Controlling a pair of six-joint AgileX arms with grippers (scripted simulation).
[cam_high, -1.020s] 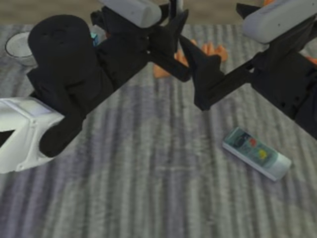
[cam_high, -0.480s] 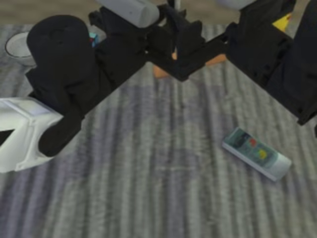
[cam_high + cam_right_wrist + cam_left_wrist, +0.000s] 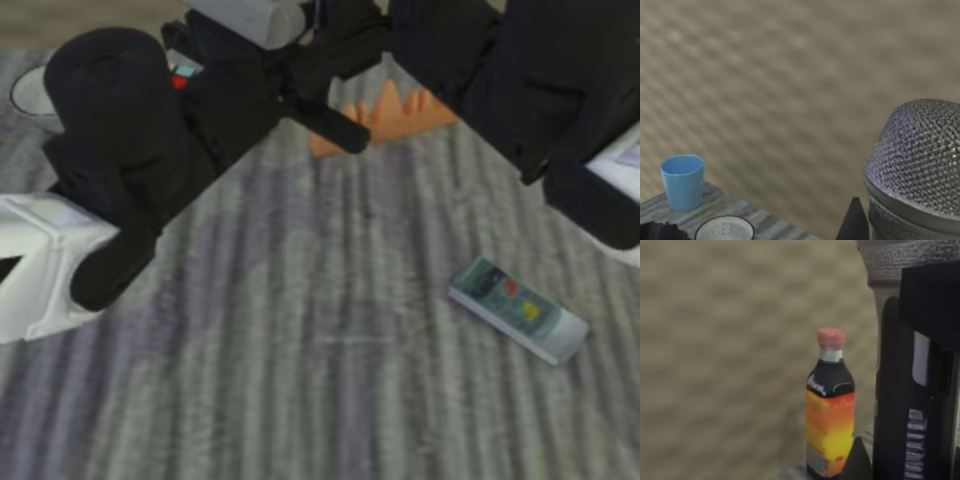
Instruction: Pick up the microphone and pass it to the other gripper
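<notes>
The microphone (image 3: 910,430) stands upright above the table's back middle, its black handle in my left gripper (image 3: 335,85), which is shut on it. One left fingertip (image 3: 860,462) shows beside the handle. The silver-grey mesh head (image 3: 920,160) fills the corner of the right wrist view, right next to one right fingertip (image 3: 855,222). My right gripper (image 3: 392,55) is open around the microphone just under the head, mostly hidden beneath its own arm in the top view. From above, both arms cover the microphone.
A green-white remote-like box (image 3: 517,309) lies at the right. An orange spiky object (image 3: 395,110) sits under the grippers. A dark bottle (image 3: 830,410) with an orange label, a blue cup (image 3: 682,181) and a white bowl (image 3: 35,90) stand at the back.
My right arm has swung left and closed in on the left gripper, its open fingers now around the microphone. The left arm has barely shifted.
</notes>
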